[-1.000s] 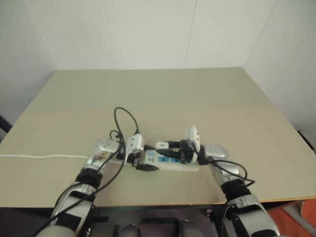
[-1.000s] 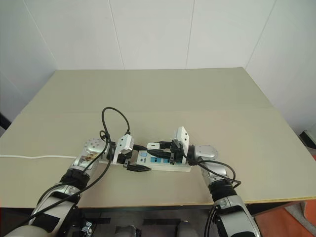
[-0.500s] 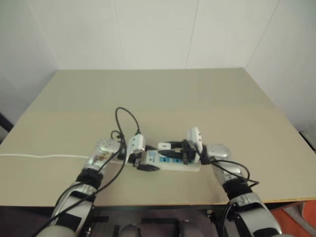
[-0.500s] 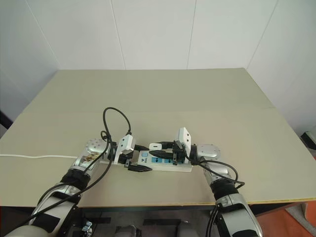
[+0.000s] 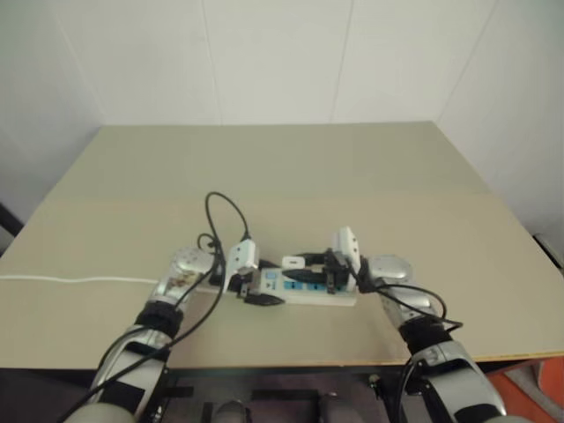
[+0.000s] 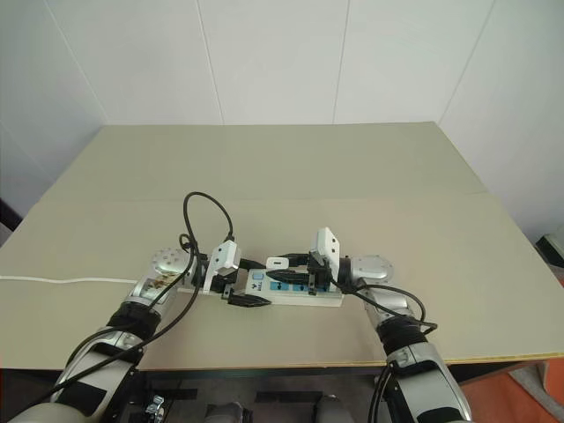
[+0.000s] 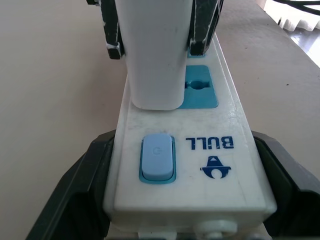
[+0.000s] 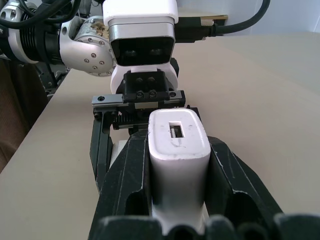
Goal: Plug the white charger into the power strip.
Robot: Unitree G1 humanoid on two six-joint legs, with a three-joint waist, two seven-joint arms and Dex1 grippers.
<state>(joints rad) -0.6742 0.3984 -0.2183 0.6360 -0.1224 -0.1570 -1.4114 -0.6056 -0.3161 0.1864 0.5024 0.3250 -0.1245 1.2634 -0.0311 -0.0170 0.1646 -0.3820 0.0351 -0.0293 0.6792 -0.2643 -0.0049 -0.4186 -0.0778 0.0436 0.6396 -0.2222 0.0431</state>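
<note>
Your right end effector (image 8: 177, 165) is clamped on the charger (image 8: 178, 150), which stands on the strip (image 7: 200, 165); your left end effector (image 7: 190, 200) grips the strip's switch end on the bench (image 6: 352, 167).

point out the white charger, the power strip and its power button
white charger (image 8: 176, 137), right wrist view, its top face by the slot
power strip (image 7: 220, 172), left wrist view, white top near the printed logo
power button (image 7: 157, 157), left wrist view, middle of the pale blue key
</note>
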